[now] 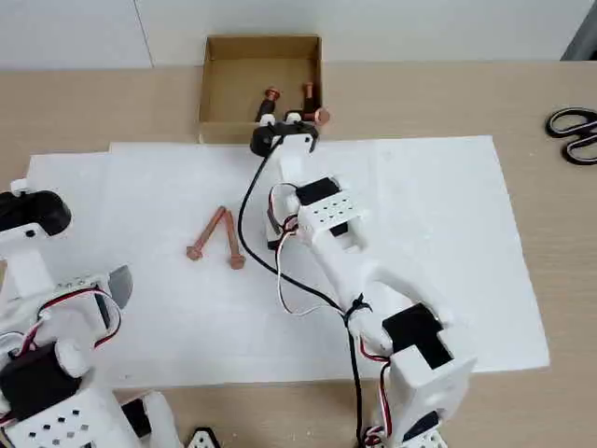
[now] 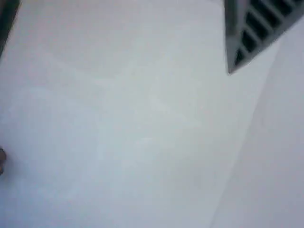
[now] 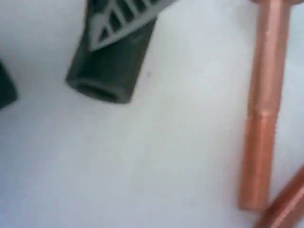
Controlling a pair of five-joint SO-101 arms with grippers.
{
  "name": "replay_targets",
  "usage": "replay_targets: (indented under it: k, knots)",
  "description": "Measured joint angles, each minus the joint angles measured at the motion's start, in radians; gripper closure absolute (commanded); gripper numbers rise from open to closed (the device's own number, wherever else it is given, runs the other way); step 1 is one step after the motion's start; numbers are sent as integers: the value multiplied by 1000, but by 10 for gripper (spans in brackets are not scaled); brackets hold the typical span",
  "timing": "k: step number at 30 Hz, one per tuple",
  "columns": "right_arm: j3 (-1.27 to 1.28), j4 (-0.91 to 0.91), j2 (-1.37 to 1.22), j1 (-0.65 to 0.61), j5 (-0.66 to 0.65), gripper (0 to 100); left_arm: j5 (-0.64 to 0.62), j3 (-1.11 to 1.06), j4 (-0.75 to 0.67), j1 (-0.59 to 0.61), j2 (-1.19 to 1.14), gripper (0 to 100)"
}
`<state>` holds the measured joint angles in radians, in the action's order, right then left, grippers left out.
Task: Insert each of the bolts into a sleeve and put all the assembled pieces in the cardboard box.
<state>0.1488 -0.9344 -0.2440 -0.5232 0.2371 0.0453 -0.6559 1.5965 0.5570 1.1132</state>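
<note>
**High view.** The cardboard box stands at the far edge of the white sheet, left of centre. Assembled pieces lie in its right half. The right gripper hangs over mid-sheet, just right of the loose bolts, with its camera mount near the box. A copper bolt head shows just beside the mount. Two loose bolts lie mid-sheet, left of the right arm, with tips close together and heads toward the near side. The left gripper hangs over the sheet's near left area, well apart from them.

**Left wrist view.** One finger stands above bare sheet. The jaws stand wide and hold nothing.

**Right wrist view.** A dark sleeve sits partly under a finger. The jaws are judged narrow and clamped on it. One loose bolt lies beside the sleeve without touching it. A second bolt nearly meets the first at the tip.

**Hazards (judgement).**
- Two bolts are not yet sleeved.
- A bore that is off-axis will push a bolt along the smooth sheet instead of taking it in.
- Moving one bolt is likely to move the other, since their tips are so close.
- A shallow grip may let the sleeve twist.
- A low approach may shove the box.

**Surface and room.** The sheet covers a light wooden table. Scissors lie at the far right. A pale wall stands behind the table.
</note>
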Motion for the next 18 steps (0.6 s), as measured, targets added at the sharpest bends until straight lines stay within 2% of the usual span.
replay_targets:
  k: [18]
  knots:
    - [0, -31, 95, -20, 0, 842, 0, 0, 0, 0, 0, 712]
